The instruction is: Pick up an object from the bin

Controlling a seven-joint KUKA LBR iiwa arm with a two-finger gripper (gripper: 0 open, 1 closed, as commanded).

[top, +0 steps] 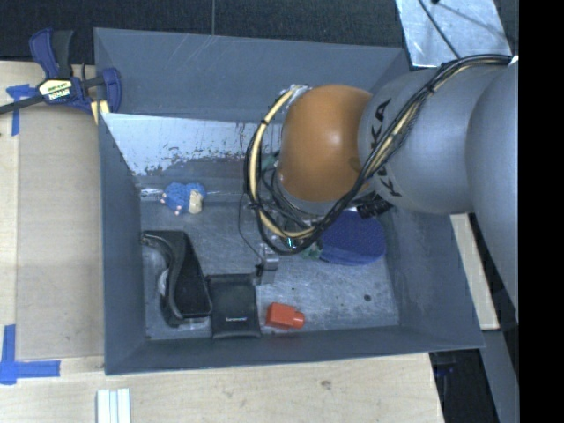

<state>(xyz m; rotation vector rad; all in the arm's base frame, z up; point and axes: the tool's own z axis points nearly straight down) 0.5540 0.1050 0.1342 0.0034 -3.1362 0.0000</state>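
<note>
Target unsettled: the gripper [267, 264] hangs above bare floor of the bin [352, 296], between a dark blue rounded object [359, 241] and a black box [233, 305], with an orange-red block [284, 316] near. Whether it is spread or pressed together cannot be told. Risk: closing on nothing, or nudging the box aside.

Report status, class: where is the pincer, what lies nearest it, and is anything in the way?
Pincer mid-bin, below the orange cover. Nearest: black box and red block, toward the view's lower wall. Blue lump partly under the arm.
</note>
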